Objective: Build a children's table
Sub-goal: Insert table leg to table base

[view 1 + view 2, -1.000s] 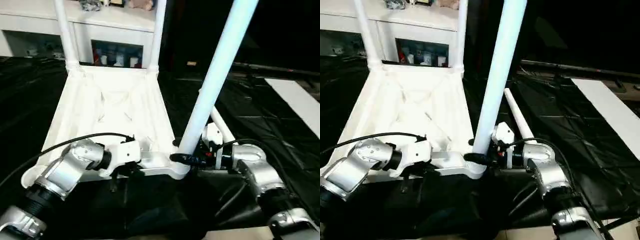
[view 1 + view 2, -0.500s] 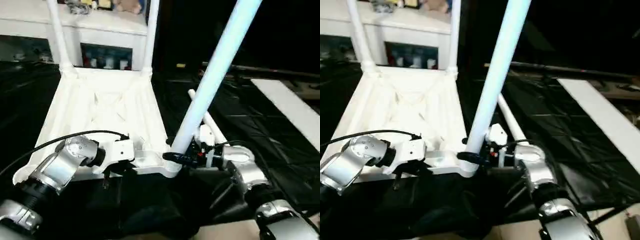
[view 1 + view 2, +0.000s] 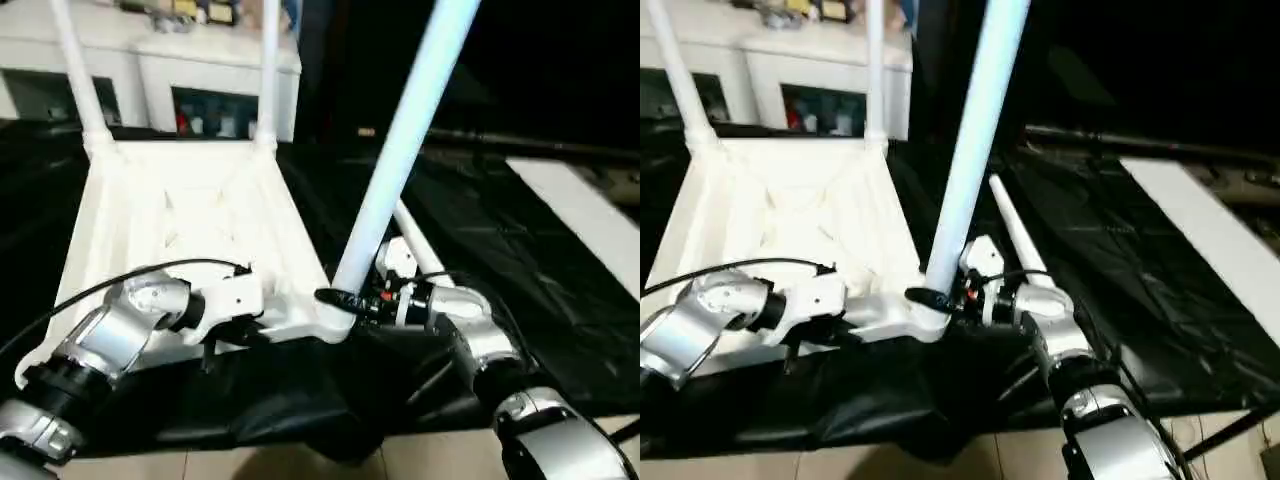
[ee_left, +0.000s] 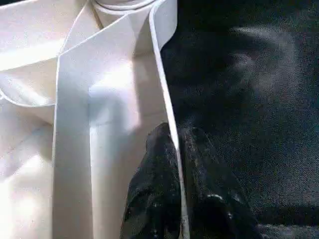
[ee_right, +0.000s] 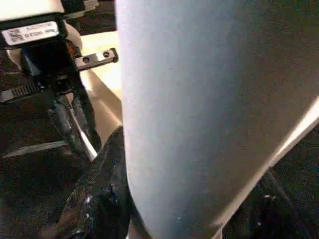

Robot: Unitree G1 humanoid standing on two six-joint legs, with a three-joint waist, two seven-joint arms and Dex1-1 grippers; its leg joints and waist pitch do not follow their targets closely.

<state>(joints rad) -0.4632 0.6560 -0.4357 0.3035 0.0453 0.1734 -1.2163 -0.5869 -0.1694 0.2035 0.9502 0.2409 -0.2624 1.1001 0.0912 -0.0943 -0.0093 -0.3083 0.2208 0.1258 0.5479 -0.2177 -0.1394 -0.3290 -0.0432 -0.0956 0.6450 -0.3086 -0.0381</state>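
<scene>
The children's table lies upside down on a black sheet (image 3: 520,250), its tabletop (image 3: 190,220) showing the ribbed underside. Two legs (image 3: 268,70) already stand in the far corner sockets. A third leg (image 3: 400,150) leans with its foot at the near right corner socket (image 3: 335,318); it looks tilted, so it is probably not yet fully seated. A fourth leg (image 3: 1012,235) lies on the sheet just beyond the right arm, not yet fitted, and the near left corner has no leg. The left end effector (image 4: 172,194) is pinched closed on the tabletop's thin near rim, steadying it. The right end effector (image 3: 345,298) is clamped about half wide around the base of the third leg. Roughly half the job appears done; seating this leg and adding the last one remain
</scene>
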